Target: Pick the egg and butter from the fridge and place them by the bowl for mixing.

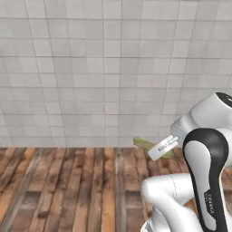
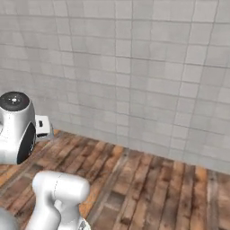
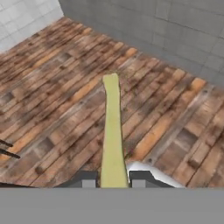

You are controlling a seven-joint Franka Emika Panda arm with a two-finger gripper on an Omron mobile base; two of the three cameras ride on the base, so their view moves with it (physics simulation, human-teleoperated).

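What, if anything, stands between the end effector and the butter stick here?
Nothing does. In the hand view the end effector is shut on the butter, which sticks out from between its fingertips above the wooden floor. The left base view shows the butter poking past the hand.

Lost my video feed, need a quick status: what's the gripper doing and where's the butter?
Gripper shut on the butter. Stick juts forward from the fingertips, above the wooden floor. Tiled wall ahead, nothing in the way.
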